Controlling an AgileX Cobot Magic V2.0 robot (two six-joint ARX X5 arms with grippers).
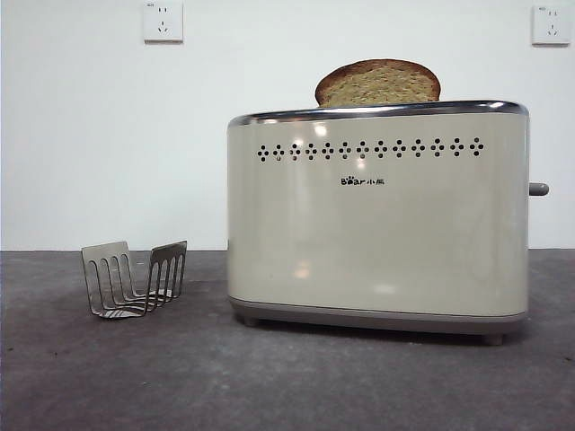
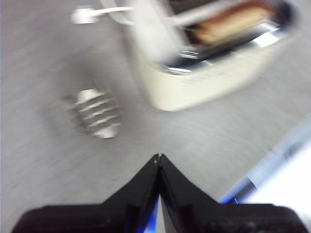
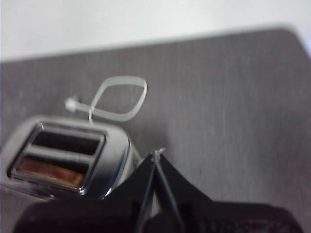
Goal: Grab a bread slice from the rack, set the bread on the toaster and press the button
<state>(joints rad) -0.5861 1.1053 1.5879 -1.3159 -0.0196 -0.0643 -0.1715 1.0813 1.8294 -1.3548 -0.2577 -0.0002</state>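
Note:
The slice of bread (image 1: 377, 84) stands in a slot of the cream toaster (image 1: 377, 233), its rounded brown top poking above the chrome rim. From above it shows as a brown strip (image 2: 233, 22) in the near slot (image 3: 48, 174). The grey lever button (image 1: 538, 189) sticks out of the toaster's right side. The small grey rack (image 1: 135, 278) stands empty left of the toaster, blurred in the left wrist view (image 2: 95, 114). My left gripper (image 2: 159, 158) is shut and empty, high above the table. My right gripper (image 3: 156, 156) is shut and empty, above the toaster's end.
Two white wall sockets (image 1: 163, 21) (image 1: 550, 25) sit on the back wall. The toaster's white cord (image 3: 119, 99) loops on the dark table (image 1: 180, 377) behind it. A pale table edge (image 2: 272, 160) crosses the left wrist view.

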